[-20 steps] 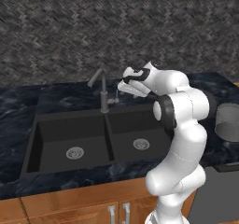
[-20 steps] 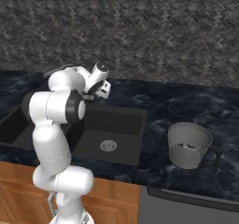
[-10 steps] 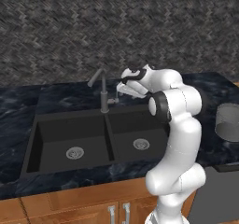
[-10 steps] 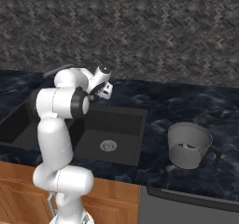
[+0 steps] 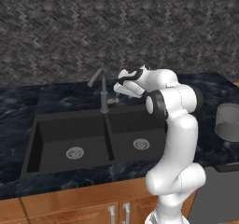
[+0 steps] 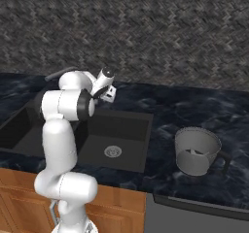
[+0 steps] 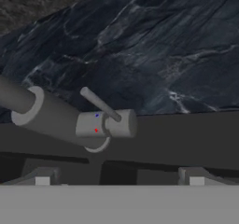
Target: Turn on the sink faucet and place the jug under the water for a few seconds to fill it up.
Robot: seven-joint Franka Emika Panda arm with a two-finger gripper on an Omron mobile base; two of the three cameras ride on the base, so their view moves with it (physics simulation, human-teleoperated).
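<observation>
The sink faucet (image 5: 103, 96) stands behind the divider of the black sink (image 5: 56, 134), its spout angled up to the left. No water runs from it. My gripper (image 5: 118, 89) hovers just right of the post, close above the small side lever (image 5: 113, 100). In the hand view the post (image 7: 46, 113) and lever (image 7: 100, 104) lie right ahead, above my gripper (image 7: 119, 178), which is open and holds nothing. The jug (image 6: 197, 151) stands upright on the counter right of the sink (image 6: 131, 130), far from my gripper (image 6: 111, 92); it also shows as the jug (image 5: 228, 121) at the frame's edge.
Dark marbled counter (image 6: 194, 106) surrounds the sink, with a grey herringbone wall (image 5: 116, 27) close behind the faucet. Wooden cabinet fronts (image 5: 70, 209) run below the counter edge. Two round drains (image 5: 74, 152) sit in the basins.
My gripper has moved left and slightly down, closer to the faucet's lever. The jug and faucet have not moved.
</observation>
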